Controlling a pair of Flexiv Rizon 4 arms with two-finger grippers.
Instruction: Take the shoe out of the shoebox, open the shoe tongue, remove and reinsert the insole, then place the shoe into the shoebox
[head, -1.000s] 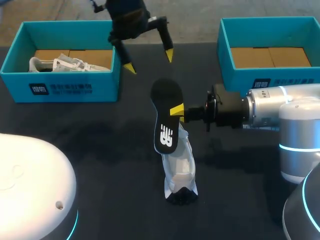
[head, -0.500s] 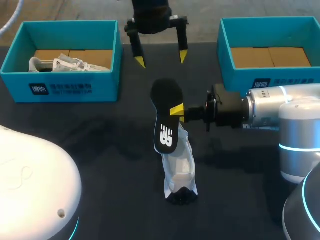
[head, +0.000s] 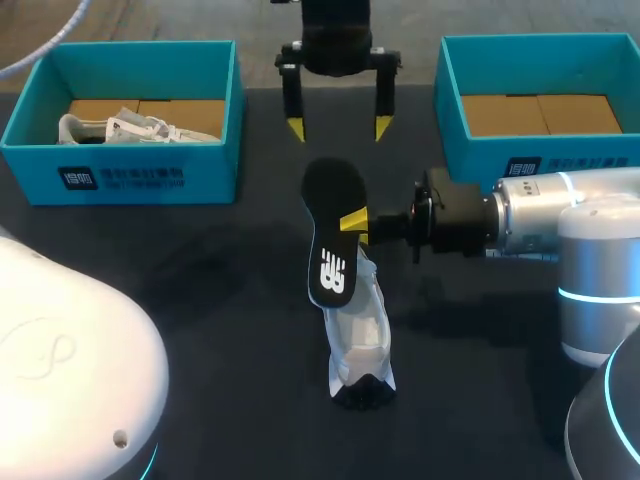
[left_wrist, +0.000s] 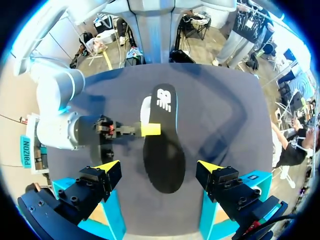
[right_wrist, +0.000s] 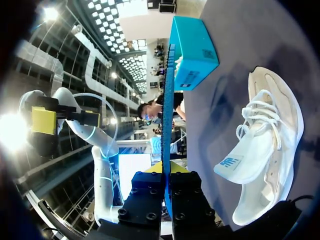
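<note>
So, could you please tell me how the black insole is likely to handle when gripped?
The flat black insole looks very thin edge-on in the right wrist view, so it is probably light and bendy. Yet, pinched at one edge only by the right claw, it shows no visible droop, so it likely keeps its shape.

Smooth matt black insole (head: 333, 232) with white print at mid frame, gripped by the right hand (head: 350, 222) of matt black hardware with flat yellow tips. Just below, pale mesh-cloth shoe (head: 360, 335), white cord laces, smooth off-white sole. Dark matt desk (head: 200, 290), cloth-like. Teal cardboard shoebox (head: 150, 175) at upper left, plain brown card inside. Glossy silver-white casing on the right arm (head: 560, 215) at right.
</note>
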